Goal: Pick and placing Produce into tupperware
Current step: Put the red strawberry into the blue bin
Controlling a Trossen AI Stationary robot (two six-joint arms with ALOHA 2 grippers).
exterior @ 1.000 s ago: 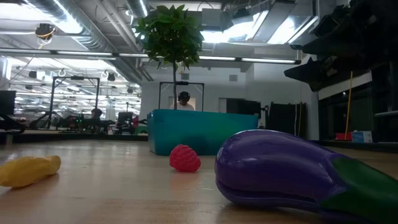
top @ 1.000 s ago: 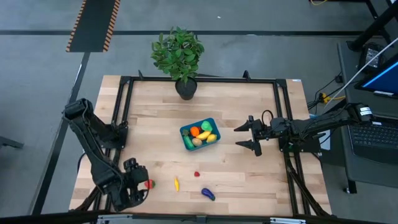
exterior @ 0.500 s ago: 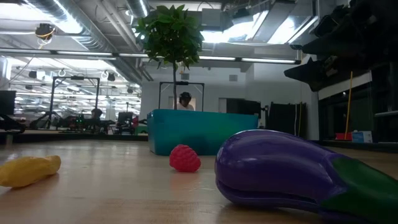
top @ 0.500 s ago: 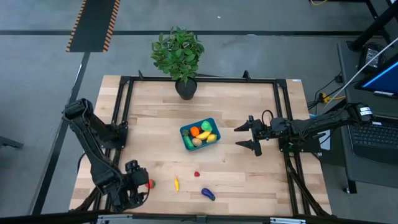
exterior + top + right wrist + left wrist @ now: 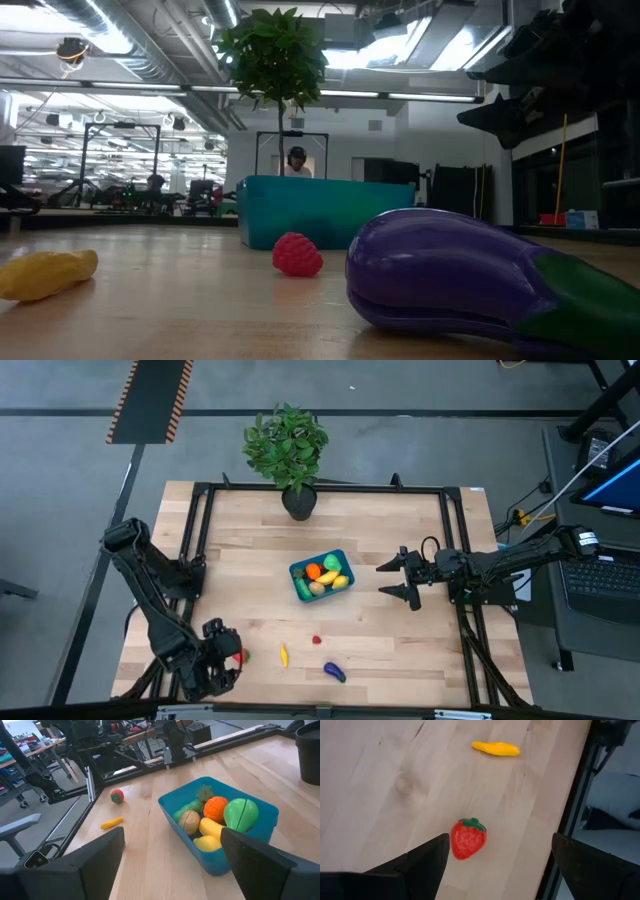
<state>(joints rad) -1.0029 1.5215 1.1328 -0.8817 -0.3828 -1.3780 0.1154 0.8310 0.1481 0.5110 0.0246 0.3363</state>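
**Both grippers spread, four toys loose on the table**

The wooden table (image 5: pixel 250 575) carries a leafy potted plant (image 5: pixel 287 450) at its far edge. Near the middle sits the teal tupperware (image 5: pixel 300 585), a shallow tub with several pieces of produce inside: an orange one (image 5: pixel 215 808), a green one (image 5: pixel 240 813), a tan one (image 5: pixel 189 820) and a yellow one (image 5: pixel 212 826) (the pieces lie packed against one another).

The left arm reaches down to the near left corner, where the left gripper (image 5: pixel 222 657) hangs with its fingers (image 5: pixel 427 857) wide apart and nothing between them. The red strawberry (image 5: pixel 467 838) lies on the wood just in front of them, close to the left finger; whether it touches cannot be told. The right gripper (image 5: pixel 400 580) hovers to the right of the tupperware, well apart from it, fingers likewise spread and holding nothing.

Loose on the near part of the table lie the purple eggplant (image 5: pixel 334 672), the yellow banana (image 5: pixel 284 656) and, smallest, a red raspberry (image 5: pixel 317 641), each apart from the others.
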